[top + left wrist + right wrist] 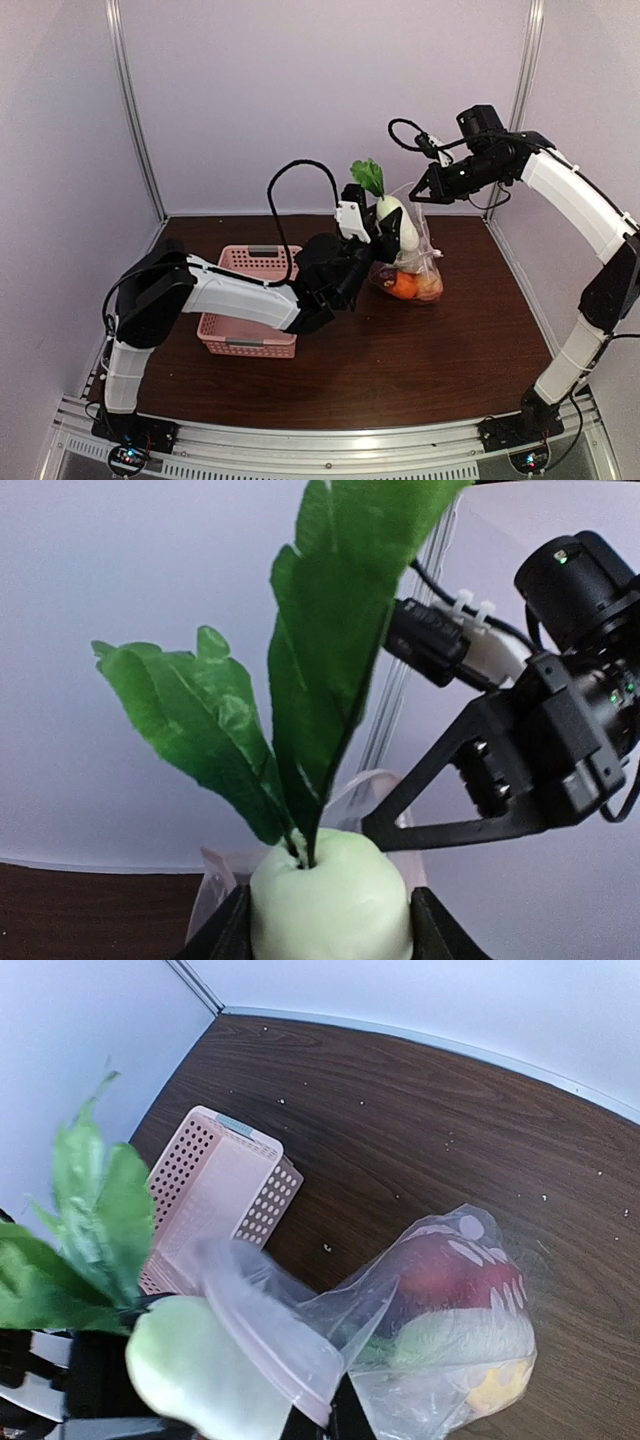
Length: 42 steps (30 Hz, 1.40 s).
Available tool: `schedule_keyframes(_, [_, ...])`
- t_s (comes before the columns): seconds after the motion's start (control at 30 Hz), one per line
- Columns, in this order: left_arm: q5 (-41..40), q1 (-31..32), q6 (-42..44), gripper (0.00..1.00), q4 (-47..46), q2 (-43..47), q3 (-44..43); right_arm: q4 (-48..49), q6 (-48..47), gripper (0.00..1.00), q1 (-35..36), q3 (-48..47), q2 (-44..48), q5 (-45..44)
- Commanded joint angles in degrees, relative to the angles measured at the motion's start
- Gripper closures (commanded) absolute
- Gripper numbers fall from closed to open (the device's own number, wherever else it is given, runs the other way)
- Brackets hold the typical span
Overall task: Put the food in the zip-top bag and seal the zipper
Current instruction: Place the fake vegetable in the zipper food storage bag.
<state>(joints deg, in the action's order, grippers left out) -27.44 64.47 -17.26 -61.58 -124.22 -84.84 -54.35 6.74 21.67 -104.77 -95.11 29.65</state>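
Note:
My left gripper (388,238) is shut on the white radish (393,222), held upright with its green leaves (367,176) above the bag's mouth. In the left wrist view the radish (330,900) sits between my fingers (222,932). The clear polka-dot zip-top bag (418,262) hangs above the table with red, yellow and orange food inside (450,1272). My right gripper (419,192) is shut on the bag's upper edge and holds it up. The zip strip (268,1328) bends beside the radish (195,1375). The slider tab shows at the strip's right end.
The pink lattice basket (250,305) stands left of the bag, under my left forearm, and looks empty in the right wrist view (215,1195). The back wall is close behind the bag. Bare brown table (420,360) lies in front.

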Motion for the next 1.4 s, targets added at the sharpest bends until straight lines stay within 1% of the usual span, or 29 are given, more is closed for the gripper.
schedule_keyframes(0.0, [-12.6, -0.2, 9.0, 0.99, 0.5, -4.8, -4.9, 3.3, 3.1, 1.0, -1.0, 2.2, 3.3, 8.1])
schedule_keyframes(0.07, [-13.6, -0.1, 10.5, 0.93, 1.0, -7.5, -8.3, 4.2, 4.1, 1.0, -1.0, 2.7, 3.4, 10.9])
schedule_keyframes(0.17, [-13.0, -0.2, 10.5, 0.79, 4.5, -9.8, -12.8, 4.4, 4.4, 1.0, -1.2, 2.4, 3.1, 11.9])
schedule_keyframes(0.23, [-9.7, -0.2, 10.4, 0.61, 6.0, -9.2, -13.1, 4.3, 4.4, 1.0, -1.7, 2.3, 3.1, 12.3])
schedule_keyframes(0.3, [-6.6, -0.2, 10.0, 0.48, 8.7, -7.4, -12.3, 4.8, 4.8, 1.0, -2.5, 2.5, 3.2, 13.4])
schedule_keyframes(0.37, [-5.2, -0.2, 9.3, 0.44, 11.1, -4.8, -10.5, 5.5, 5.7, 1.0, -3.6, 2.8, 3.2, 15.2])
schedule_keyframes(0.43, [-4.7, -0.5, 9.2, 0.43, 10.2, -2.0, -6.8, 6.3, 6.6, 1.0, -4.8, 2.8, 3.1, 16.9])
schedule_keyframes(0.5, [-2.8, -1.2, 8.1, 0.33, 8.7, 0.8, -3.7, 7.2, 7.4, 1.0, -5.8, 3.3, 2.9, 18.7])
schedule_keyframes(0.57, [0.1, -1.8, 6.8, 0.21, 10.4, 2.9, -2.2, 7.9, 7.8, 1.0, -6.2, 3.9, 2.7, 19.5])
schedule_keyframes(0.63, [3.6, -2.2, 6.1, 0.13, 13.5, 4.7, -1.9, 8.2, 8.0, 1.0, -6.5, 4.4, 2.7, 19.8])
schedule_keyframes(0.77, [9.1, -2.3, 6.2, 0.04, 19.0, 7.8, -2.6, 9.1, 8.1, 1.0, -6.7, 5.5, 3.0, 20.0])
schedule_keyframes(0.87, [11.6, -2.4, 7.0, 0.02, 21.9, 10.6, -2.6, 9.6, 8.0, 1.0, -6.8, 5.7, 3.0, 19.9])
schedule_keyframes(0.93, [11.4, -2.4, 6.7, 0.02, 23.5, 13.6, -0.9, 9.7, 8.0, 1.0, -6.7, 6.1, 3.1, 19.8])
schedule_keyframes(0.97, [9.7, -2.3, 5.4, 0.02, 25.3, 15.3, 0.3, 10.0, 8.1, 1.0, -6.8, 6.5, 3.3, 19.9])
schedule_keyframes(1.0, [6.4, -2.3, 2.4, 0.02, 29.2, 16.9, 1.0, 10.4, 8.3, 1.0, -6.7, 6.9, 3.5, 20.0])
schedule_keyframes(1.03, [2.3, -2.5, -2.5, 0.03, 34.8, 18.3, 1.0, 11.0, 8.5, 1.0, -6.7, 7.6, 3.7, 20.1])
schedule_keyframes(1.07, [-0.1, -3.0, -7.7, 0.05, 41.3, 19.4, 0.6, 11.5, 8.7, 1.0, -6.7, 8.1, 3.8, 20.2])
schedule_keyframes(1.1, [0.3, -3.6, -13.0, 0.09, 45.6, 20.5, 0.6, 11.8, 8.8, 1.0, -6.7, 8.5, 3.8, 20.3])
schedule_keyframes(1.13, [2.6, -4.0, -16.3, 0.13, 47.4, 21.0, 1.8, 12.0, 8.8, 1.0, -6.7, 8.7, 3.7, 20.3])
schedule_keyframes(1.17, [4.9, -4.2, -18.6, 0.17, 48.2, 21.4, 2.7, 12.0, 8.5, 1.0, -6.7, 8.7, 3.6, 20.4])
schedule_keyframes(1.27, [9.9, -4.3, -22.8, 0.22, 48.3, 21.7, 4.6, 12.2, 8.1, 1.0, -6.6, 9.1, 3.2, 19.7])
schedule_keyframes(1.3, [10.8, -4.3, -23.9, 0.23, 48.5, 21.5, 4.9, 12.3, 8.1, 1.0, -6.7, 9.1, 3.1, 19.7])
schedule_keyframes(1.37, [11.7, -4.3, -25.7, 0.31, 49.1, 21.0, 5.3, 12.3, 8.2, 1.0, -6.7, 9.0, 2.8, 19.8])
